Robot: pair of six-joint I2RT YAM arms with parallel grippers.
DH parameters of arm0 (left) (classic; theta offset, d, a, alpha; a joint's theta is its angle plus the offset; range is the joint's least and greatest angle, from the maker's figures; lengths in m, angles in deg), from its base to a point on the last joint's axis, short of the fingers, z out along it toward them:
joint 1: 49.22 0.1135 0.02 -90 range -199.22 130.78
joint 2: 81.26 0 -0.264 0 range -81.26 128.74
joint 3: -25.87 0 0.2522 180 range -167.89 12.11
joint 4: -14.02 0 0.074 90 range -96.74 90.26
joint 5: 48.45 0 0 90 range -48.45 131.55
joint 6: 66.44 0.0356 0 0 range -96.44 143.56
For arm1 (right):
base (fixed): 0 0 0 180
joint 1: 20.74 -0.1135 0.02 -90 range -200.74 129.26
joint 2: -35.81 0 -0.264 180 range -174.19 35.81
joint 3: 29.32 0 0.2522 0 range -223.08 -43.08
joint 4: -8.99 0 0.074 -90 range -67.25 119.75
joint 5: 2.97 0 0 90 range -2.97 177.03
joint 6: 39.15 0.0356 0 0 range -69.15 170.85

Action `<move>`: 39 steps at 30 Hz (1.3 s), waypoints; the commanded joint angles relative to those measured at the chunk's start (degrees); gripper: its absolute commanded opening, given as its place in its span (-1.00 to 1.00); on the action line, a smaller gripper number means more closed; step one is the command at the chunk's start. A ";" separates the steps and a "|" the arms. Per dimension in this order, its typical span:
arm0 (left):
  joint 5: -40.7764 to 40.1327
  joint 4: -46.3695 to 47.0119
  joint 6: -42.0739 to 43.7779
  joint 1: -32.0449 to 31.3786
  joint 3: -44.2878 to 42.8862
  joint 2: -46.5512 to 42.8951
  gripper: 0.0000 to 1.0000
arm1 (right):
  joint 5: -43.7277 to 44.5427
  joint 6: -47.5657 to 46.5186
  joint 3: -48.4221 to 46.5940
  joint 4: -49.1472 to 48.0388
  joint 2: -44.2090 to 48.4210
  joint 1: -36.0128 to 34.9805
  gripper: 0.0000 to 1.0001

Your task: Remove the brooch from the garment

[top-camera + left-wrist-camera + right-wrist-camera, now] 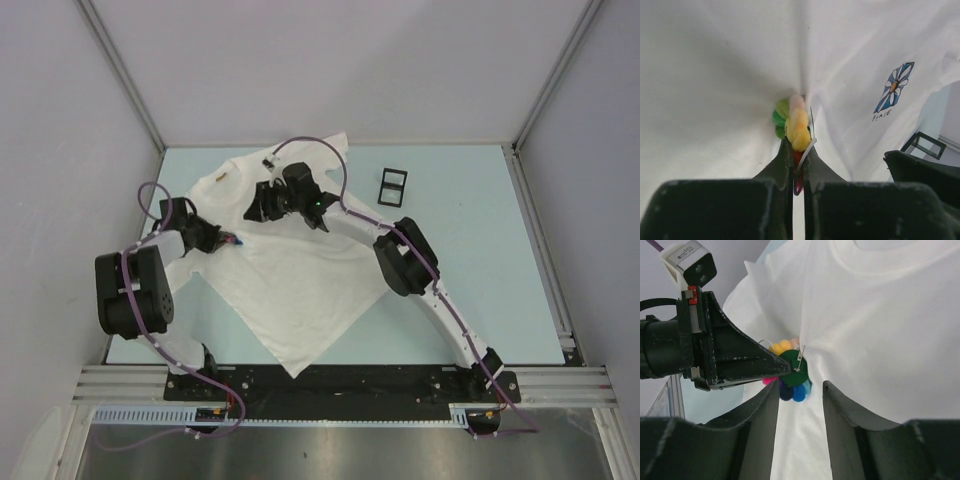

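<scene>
The white T-shirt garment (300,290) lies spread on the table, its flower emblem (895,87) showing in the left wrist view. The brooch (792,372) is a cluster of coloured pom-poms on a green felt back with a metal pin. My left gripper (796,145) is shut on the brooch (797,125), and the cloth (715,75) puckers into a fold where it meets the brooch. In the top view this gripper (225,240) is at the shirt's left side. My right gripper (800,384) stands open just behind and to the right of the brooch, with only cloth (880,330) between its fingers; it is also seen from above (258,208).
A small black two-pane frame (393,184) lies on the light blue table (480,280) to the right of the shirt; it is also in the left wrist view (927,142). Grey enclosure walls stand on three sides. The tan collar label (222,175) faces the back left.
</scene>
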 commanded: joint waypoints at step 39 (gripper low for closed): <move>0.58 11.52 2.36 5.26 14.01 -14.08 0.58 | 1.83 -5.23 -10.90 9.79 -9.77 -6.07 -0.74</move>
